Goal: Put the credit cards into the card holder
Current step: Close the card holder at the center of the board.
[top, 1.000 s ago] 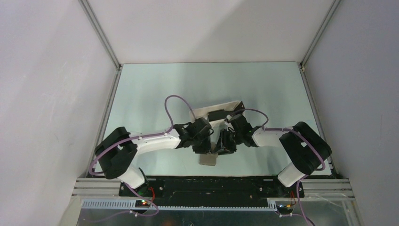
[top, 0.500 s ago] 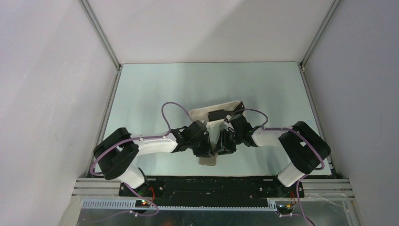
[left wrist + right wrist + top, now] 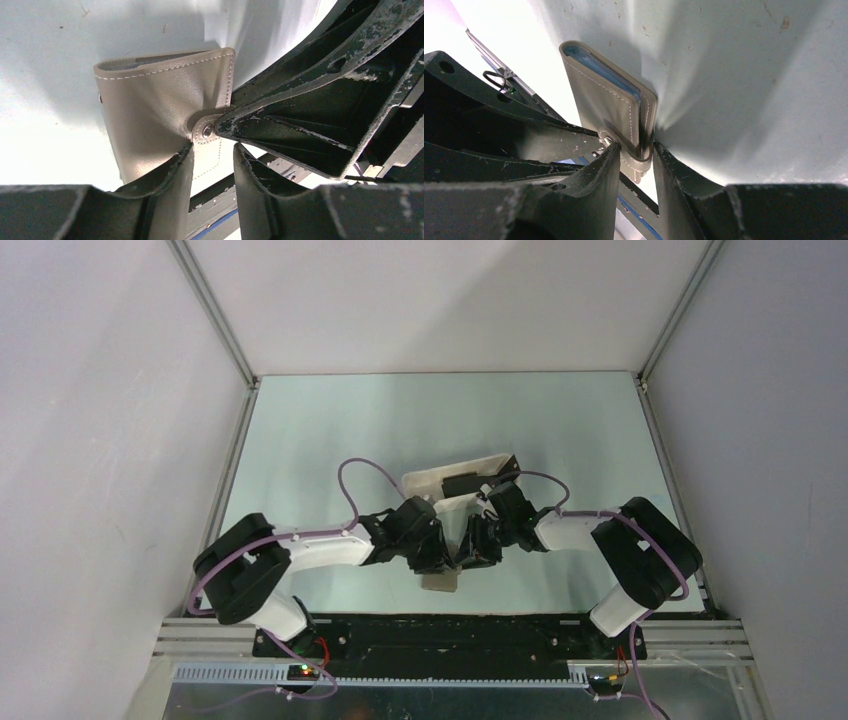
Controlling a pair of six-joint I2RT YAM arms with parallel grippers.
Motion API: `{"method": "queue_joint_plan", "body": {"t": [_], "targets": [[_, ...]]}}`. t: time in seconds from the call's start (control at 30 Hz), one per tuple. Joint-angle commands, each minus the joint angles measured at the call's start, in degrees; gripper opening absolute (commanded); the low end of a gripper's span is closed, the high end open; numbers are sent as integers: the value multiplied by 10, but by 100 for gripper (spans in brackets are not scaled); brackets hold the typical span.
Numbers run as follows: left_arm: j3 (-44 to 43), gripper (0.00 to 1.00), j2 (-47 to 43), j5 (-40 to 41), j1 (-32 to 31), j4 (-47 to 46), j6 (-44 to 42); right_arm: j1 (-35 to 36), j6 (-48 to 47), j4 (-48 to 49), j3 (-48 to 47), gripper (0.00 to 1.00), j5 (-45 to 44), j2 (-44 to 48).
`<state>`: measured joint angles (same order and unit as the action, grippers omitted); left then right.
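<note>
Card holder (image 3: 604, 100) folded, low in the middle of the overhead view, with the right gripper (image 3: 636, 147) clamped on its tab end – a finger on each face. Left gripper (image 3: 213, 150) right alongside, jaws apart, snap tab loose between them. Dark credit card (image 3: 463, 483) lies in the white tray (image 3: 425, 482) just above – untouched

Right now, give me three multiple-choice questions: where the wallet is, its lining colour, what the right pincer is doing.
1. The wallet is: A just before the tray, between left pincer and right pincer; B in the far left corner; C in the far right corner.
2. Its lining is: A red; B light blue; C yellow.
3. The right pincer is: A wide open; B shut on nothing; C clamped on the wallet.
A: top view shows it there. B: blue shows at its edge. C: it pinches the wallet's end.
</note>
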<state>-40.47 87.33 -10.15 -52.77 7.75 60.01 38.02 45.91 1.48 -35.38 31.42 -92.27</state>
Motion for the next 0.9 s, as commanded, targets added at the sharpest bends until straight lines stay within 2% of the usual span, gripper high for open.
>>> {"method": "queue_joint_plan", "body": {"t": [0.0,0.23,0.57,0.77,0.87], "targets": [[24,43,-23,71,22,14,0,4,-35,-64,24,37,-89,-37],[19,39,-26,66,28,5,-8,5,-35,-63,24,36,-87,-37],[17,39,0,30,34,-33,-15,3,-33,-58,23,36,-84,-38],[18,30,4,27,34,-38,-18,4,-33,-57,16,36,-79,-45],[19,19,4,28,35,-39,-20,5,-33,-56,13,36,-77,-49]]}}
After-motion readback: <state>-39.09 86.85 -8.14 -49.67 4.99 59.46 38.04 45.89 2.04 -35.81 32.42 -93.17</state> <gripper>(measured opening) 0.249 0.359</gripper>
